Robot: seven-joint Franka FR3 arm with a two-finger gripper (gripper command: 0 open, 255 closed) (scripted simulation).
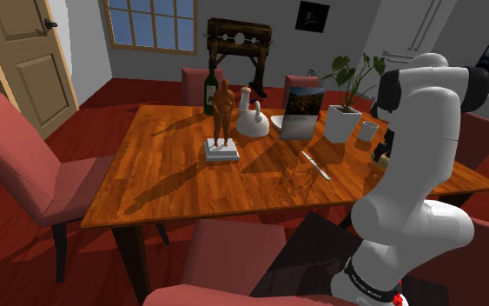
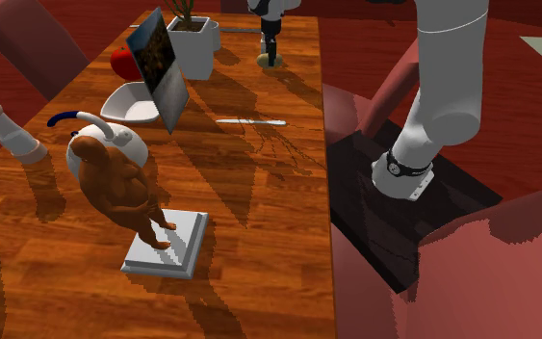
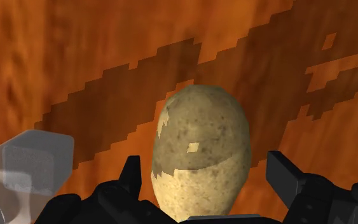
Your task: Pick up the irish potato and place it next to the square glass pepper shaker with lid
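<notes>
Wrist view: jaws apart, straddling potato [image 3: 199, 153] on table [image 3: 75, 57], toward shoulder view's right end; glass shaker [image 3: 31, 165] just beside. Risk: round potato squirts sideways on closing, knocking shaker.

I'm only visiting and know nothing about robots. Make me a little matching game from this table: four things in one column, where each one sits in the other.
Things:
1 potato
2 brown figurine
3 slim utensil
4 leafy plant

Places:
A in a white pot
B inside the open hand
C flat on the table, away from the hand
D on a white square base

Pairs: 1-B, 2-D, 3-C, 4-A
</notes>
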